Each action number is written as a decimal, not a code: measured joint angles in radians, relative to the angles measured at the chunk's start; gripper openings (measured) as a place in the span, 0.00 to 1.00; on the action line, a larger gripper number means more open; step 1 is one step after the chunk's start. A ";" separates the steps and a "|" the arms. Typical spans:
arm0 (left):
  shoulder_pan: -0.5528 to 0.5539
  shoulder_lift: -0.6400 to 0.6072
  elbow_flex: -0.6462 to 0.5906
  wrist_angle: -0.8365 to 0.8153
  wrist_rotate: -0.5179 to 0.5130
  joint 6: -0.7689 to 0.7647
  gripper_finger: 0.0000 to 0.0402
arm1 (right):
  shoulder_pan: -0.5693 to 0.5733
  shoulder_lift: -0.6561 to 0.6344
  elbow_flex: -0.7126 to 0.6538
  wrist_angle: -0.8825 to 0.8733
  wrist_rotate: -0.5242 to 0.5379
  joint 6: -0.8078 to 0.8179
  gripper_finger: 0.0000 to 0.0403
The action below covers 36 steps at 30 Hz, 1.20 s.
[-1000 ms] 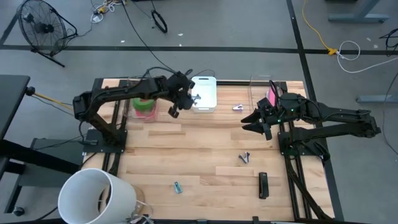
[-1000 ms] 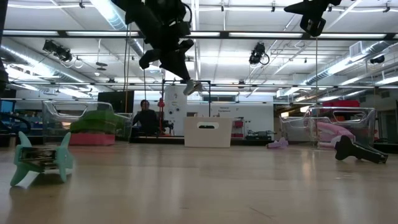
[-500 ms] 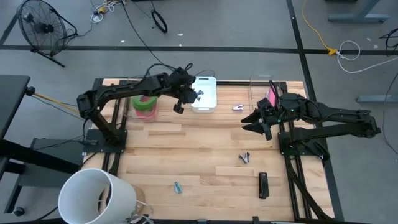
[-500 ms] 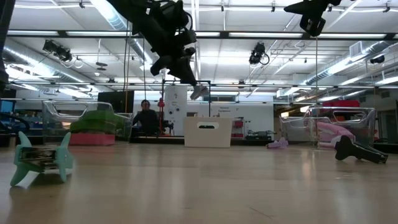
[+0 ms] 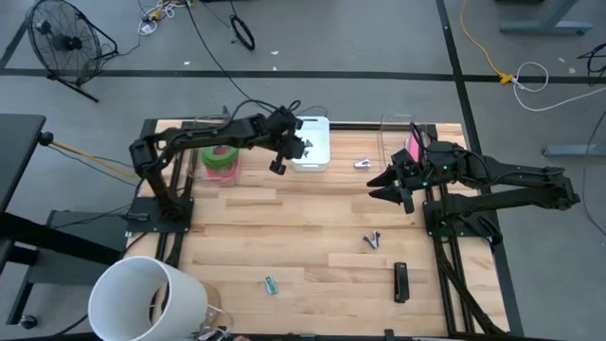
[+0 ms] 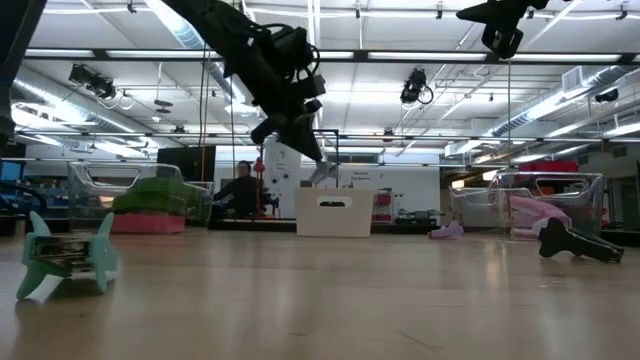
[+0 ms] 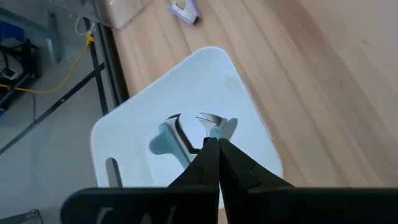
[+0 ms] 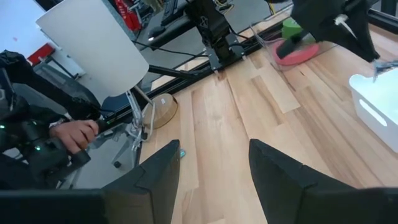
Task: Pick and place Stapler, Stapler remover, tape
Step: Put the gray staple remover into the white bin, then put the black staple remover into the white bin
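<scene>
A wooden table [image 5: 284, 237] holds a white bin [image 5: 313, 142]. Directly above the bin hangs the left gripper [image 5: 295, 148], its fingers pinched tight on a pale blue staple remover [image 7: 214, 126]. Left of the gripper, green and pink tape rings [image 5: 220, 161] lie in a clear container. The right gripper [image 5: 382, 188] hovers well off to the side, fingers parted and empty. Far from both lies a black stapler [image 5: 401, 281].

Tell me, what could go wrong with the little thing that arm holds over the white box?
The left gripper pinches the staple remover with just its fingertips, so it might slip early. It hangs just above the white bin, but when dropped it could bounce out onto the table. The right gripper waits open, off to the side.
</scene>
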 joint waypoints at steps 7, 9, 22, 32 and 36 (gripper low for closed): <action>0.023 0.037 0.000 0.017 0.004 0.000 0.00 | 0.000 0.000 0.000 0.000 0.001 0.000 0.47; 0.027 0.041 0.000 0.030 0.008 -0.003 0.00 | 0.000 0.000 0.000 0.000 0.008 0.000 0.47; 0.027 0.041 0.000 0.027 0.026 0.000 0.01 | 0.000 0.000 0.000 0.000 0.008 -0.006 0.47; 0.025 0.041 0.000 0.071 0.028 0.000 0.10 | 0.000 0.000 0.000 0.000 0.008 -0.004 0.47; 0.025 0.041 0.000 0.071 0.042 0.000 0.14 | 0.000 0.000 0.000 0.000 0.008 -0.004 0.47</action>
